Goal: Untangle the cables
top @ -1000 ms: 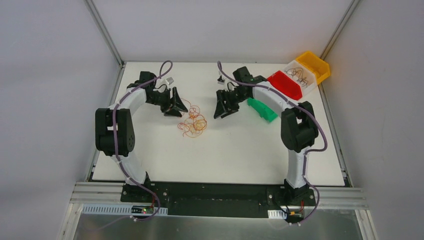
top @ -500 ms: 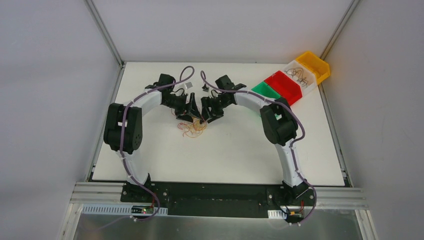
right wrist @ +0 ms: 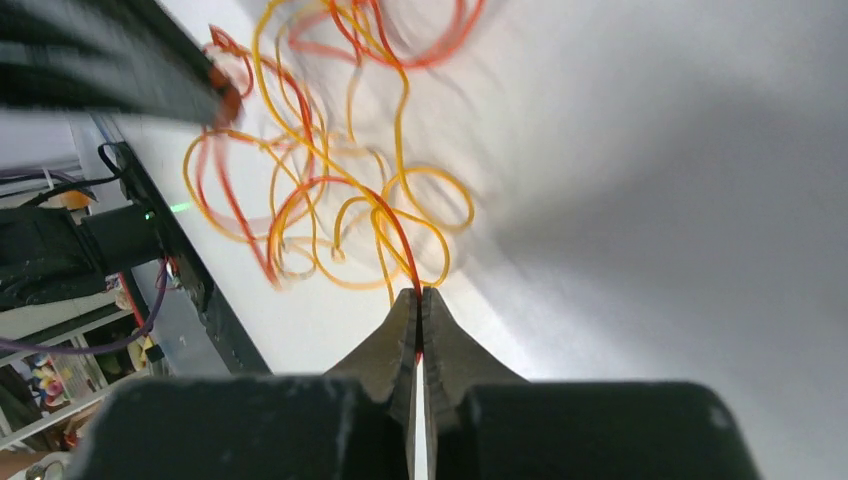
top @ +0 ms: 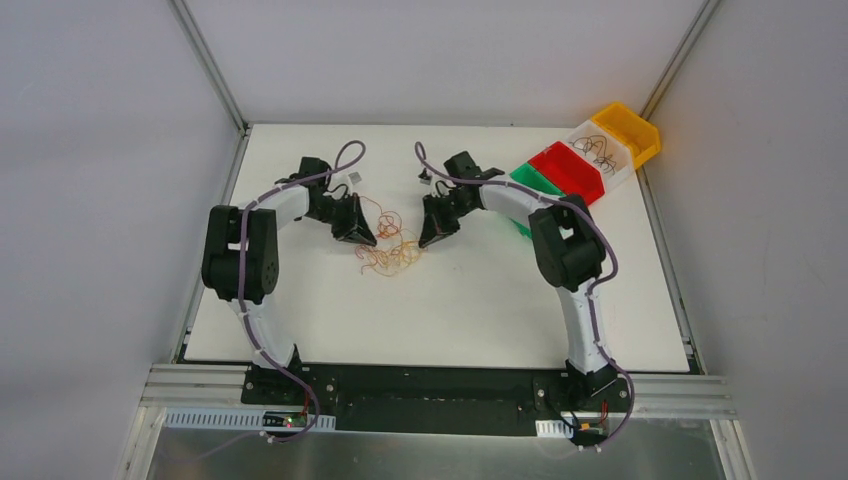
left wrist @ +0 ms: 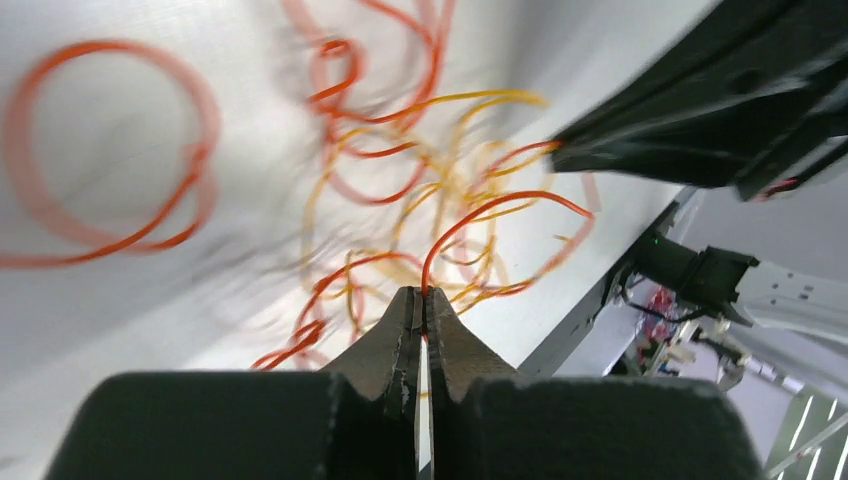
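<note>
Grey walls (top: 120,150) on three sides of a white worktop (top: 450,310), with a metal rail (top: 440,385) along the near edge. On the left, the left arm (top: 240,255), bent inward toward the middle; on the right, the right arm (top: 570,250), bent the mirrored way. At the far right corner, a slanted row of bins touching side by side: yellow bin (top: 630,135), white bin (top: 612,172) holding a few dark curly wires, red bin (top: 568,168), and green bin (top: 525,178) partly behind the right arm. Between the two arms, just beyond the middle of the worktop, the cables (top: 390,248): a loose tangle of thin red, orange and yellow loops, mostly lying flat, a few strands lifted toward either side. At the tangle's left edge, the left pincer (top: 360,232), fingertips (left wrist: 395,340) clenched together on a red strand that arches up from the heap. At the right edge, the right pincer (right wrist: 419,305), likewise clenched, gripping a red strand running back into the yellow loops. Both wrist views blurred in places.
</note>
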`<action>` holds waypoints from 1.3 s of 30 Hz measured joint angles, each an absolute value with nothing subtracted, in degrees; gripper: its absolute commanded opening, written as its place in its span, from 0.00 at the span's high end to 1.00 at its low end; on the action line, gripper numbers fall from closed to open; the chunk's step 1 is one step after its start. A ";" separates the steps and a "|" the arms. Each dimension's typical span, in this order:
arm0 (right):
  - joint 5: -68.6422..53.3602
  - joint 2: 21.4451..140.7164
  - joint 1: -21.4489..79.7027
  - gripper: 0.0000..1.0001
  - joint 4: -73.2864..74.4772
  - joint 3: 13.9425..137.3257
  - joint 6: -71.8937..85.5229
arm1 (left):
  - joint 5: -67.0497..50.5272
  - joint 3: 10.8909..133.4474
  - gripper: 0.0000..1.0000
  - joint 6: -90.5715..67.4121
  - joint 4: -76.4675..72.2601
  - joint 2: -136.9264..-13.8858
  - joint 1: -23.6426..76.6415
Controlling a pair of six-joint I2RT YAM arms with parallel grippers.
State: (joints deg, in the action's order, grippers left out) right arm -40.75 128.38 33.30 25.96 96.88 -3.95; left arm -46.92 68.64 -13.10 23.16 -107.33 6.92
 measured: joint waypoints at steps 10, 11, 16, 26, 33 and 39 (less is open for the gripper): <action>-41.52 111.02 25.19 1.00 29.26 89.78 -7.16 | -42.41 65.98 1.00 -8.64 28.82 -101.19 -5.93; -41.78 109.49 24.77 1.00 29.39 89.78 -7.33 | -41.74 65.95 1.00 -7.94 29.47 -100.99 -6.87; -44.62 105.89 23.99 1.00 30.74 90.59 -8.19 | -41.50 65.91 1.00 -6.22 32.51 -100.99 -9.06; -45.69 105.08 21.02 0.57 33.56 95.88 -9.06 | -40.29 68.16 1.00 -2.92 36.27 -101.67 -16.32; -38.24 106.74 23.53 0.48 34.15 98.15 -8.49 | -44.73 68.31 1.00 -5.28 36.27 -101.97 -14.06; -35.92 107.61 29.58 0.41 34.98 94.98 -10.96 | -44.60 64.73 1.00 -8.51 35.83 -101.97 -12.86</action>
